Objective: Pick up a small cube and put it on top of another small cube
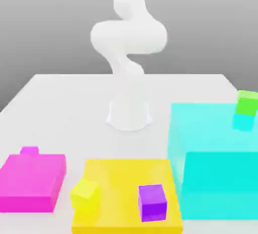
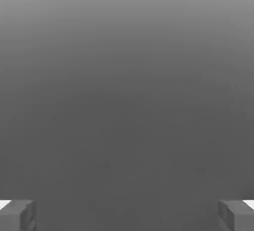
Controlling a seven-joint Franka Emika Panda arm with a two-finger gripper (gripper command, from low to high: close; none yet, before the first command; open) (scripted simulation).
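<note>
Here's the white arm [image 1: 128,42] rising from its base at the back of the pale surface [image 1: 75,102]; in the hand view the pincer [image 2: 127,215] stands wide open, its two grey fingertips [image 2: 17,215] far apart at the edges, nothing between them, plain grey beyond; the tiny pink cube [image 1: 29,150] sits at the exterior view's left, just behind the flat magenta slab [image 1: 33,182], touching or nearly so; the purple cube [image 1: 152,202] rests on the yellow slab [image 1: 126,177] near its front; a yellow cube [image 1: 85,191] perches at that slab's left edge, tilted; a big cyan block [image 1: 216,172] looms on the exterior view's right, a green cube [image 1: 247,102] by its far top corner; no writing on any face.
</note>
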